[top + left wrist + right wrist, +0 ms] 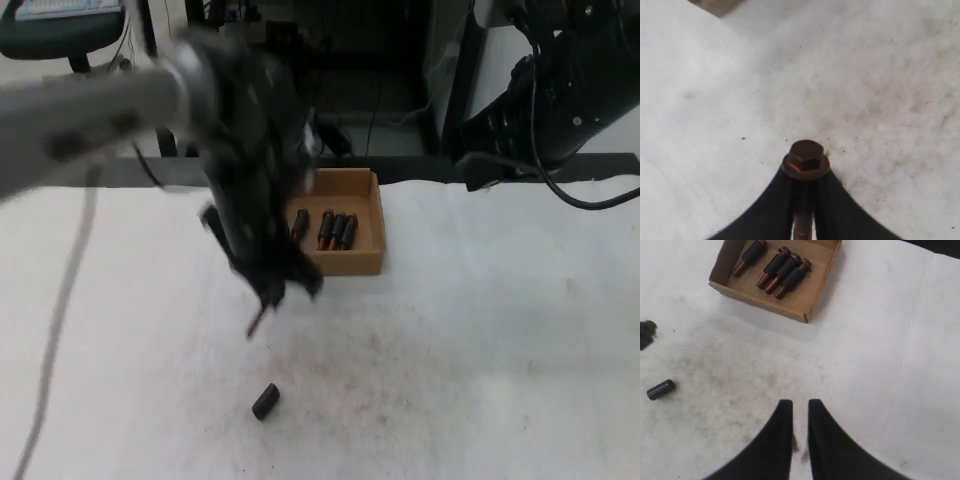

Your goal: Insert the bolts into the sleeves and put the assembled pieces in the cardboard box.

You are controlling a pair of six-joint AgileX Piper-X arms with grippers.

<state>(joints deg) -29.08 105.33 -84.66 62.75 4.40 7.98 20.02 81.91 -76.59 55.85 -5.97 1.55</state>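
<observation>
Bolt (805,159) is clamped in the left gripper (804,186). We note both black fingers (771,215) pressed on the shank just under the hex head, which is copper-brown.

From the high view, that gripper hangs over the bench (500,350), just in front of the box (350,265) at its left corner. The bolt sticks out below the fingers.

One loose sleeve (265,401), black, lies on its side on the bench. It is nearer the camera than the bolt and apart from it.

The box sits toward the far edge. We count four assembled pieces (772,267) lying inside, three tight together and one a little apart.

Right gripper (800,410): fingers drawn nearly together with only a thin gap, and nothing between them. It sits over stained bench, well apart from box and sleeve.
</observation>
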